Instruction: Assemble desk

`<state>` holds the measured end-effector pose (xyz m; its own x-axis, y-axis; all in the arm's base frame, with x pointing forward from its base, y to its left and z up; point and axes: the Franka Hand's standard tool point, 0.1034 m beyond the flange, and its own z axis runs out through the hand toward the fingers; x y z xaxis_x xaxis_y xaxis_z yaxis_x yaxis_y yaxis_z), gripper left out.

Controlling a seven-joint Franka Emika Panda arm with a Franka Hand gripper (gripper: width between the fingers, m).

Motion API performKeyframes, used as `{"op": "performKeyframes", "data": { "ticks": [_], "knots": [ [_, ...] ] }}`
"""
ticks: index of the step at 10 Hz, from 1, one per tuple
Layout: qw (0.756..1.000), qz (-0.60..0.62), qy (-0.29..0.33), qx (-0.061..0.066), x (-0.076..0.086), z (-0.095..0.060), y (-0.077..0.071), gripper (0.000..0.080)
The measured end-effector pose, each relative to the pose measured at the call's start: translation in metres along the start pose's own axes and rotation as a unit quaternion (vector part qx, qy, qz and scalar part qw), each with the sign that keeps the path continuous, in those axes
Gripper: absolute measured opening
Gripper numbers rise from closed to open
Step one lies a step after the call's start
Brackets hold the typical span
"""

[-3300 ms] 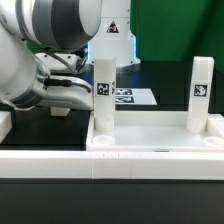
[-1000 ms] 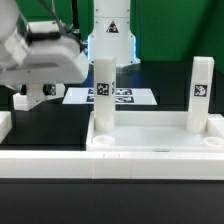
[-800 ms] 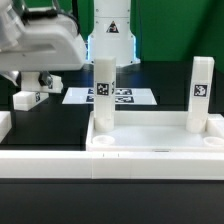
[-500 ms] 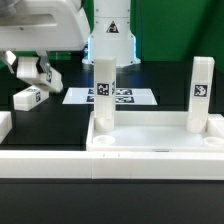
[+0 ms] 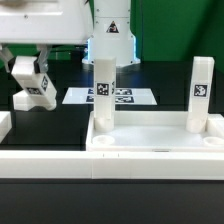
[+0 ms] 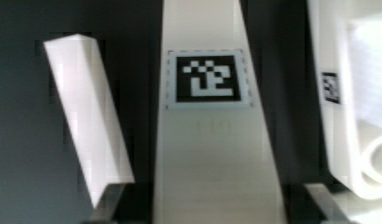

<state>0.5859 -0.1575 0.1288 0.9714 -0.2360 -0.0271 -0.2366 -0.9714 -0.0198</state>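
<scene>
My gripper (image 5: 32, 70) is shut on a white block leg (image 5: 38, 90) with a black-and-white tag, holding it tilted just above the black table at the exterior view's left. In the wrist view this leg (image 6: 214, 130) runs straight out between my two dark fingertips of the gripper (image 6: 218, 206), tag facing the camera. The desk top (image 5: 150, 140), a white rimmed tray, lies to the right. Two tagged legs stand upright in it, one at its left corner (image 5: 104, 92) and one at its right corner (image 5: 201, 92).
The marker board (image 5: 112, 97) lies flat behind the tray. A long low white rail (image 5: 110, 166) runs along the front, and a white piece (image 5: 4, 125) sits at the left edge. In the wrist view a white slab (image 6: 90, 110) lies beside the held leg.
The arm has risen and swung away. The leg that lay flat on the table under the gripper is now lifted and tilted in its grip.
</scene>
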Motion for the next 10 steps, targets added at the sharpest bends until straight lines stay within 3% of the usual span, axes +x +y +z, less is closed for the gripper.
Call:
{"op": "performKeyframes", "data": {
  "ticks": [2,5,6,7,9,10],
  "knots": [
    [0.998,-0.013,0.065,-0.011,0.012,-0.012,-0.015,0.029],
    [0.99,-0.016,0.137,-0.029,0.017,-0.009,-0.008,0.029],
    [0.991,-0.016,0.132,-0.027,0.016,-0.008,-0.01,0.029],
    [0.99,-0.001,0.136,-0.024,0.021,-0.014,-0.024,0.029],
    [0.99,0.011,0.143,-0.01,0.033,-0.031,-0.073,0.029],
    [0.989,0.021,0.145,-0.004,0.035,-0.034,-0.088,0.029]
  ]
}}
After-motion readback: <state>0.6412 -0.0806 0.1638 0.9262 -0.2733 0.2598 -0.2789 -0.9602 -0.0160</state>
